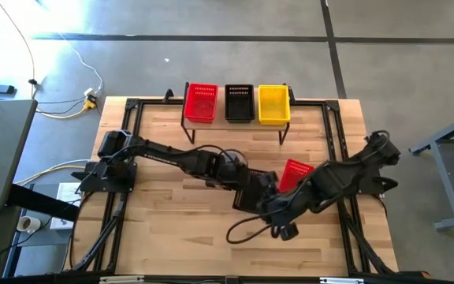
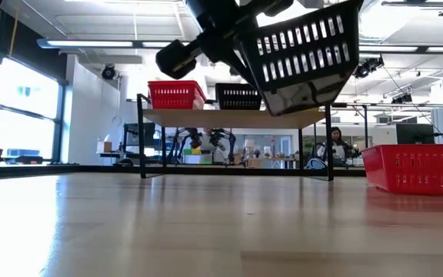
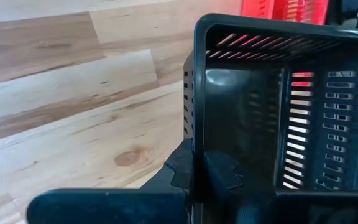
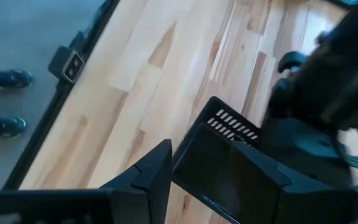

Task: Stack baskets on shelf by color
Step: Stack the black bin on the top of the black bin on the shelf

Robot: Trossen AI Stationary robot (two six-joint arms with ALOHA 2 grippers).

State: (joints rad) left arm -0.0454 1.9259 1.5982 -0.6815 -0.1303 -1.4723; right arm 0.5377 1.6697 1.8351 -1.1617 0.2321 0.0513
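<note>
One black basket (image 2: 306, 54) is off the table mid-workspace, left gripper (image 3: 210, 177) clamped on its rim. It hangs tilted, mouth facing mostly up, long axis roughly level. Right gripper (image 4: 219, 168) sits at the same basket with fingers spread, not clamping. Red basket (image 1: 295, 174) rests on the table nearby. Shelf (image 1: 235, 125) carries red, black, yellow baskets in a row.

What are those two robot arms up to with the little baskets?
They are sorting baskets onto the shelf, where a red basket, a black one and a yellow one already sit. The left gripper is shut on a black basket, held up above the table. The right gripper stands open beside it. Another red basket waits on the table.
</note>
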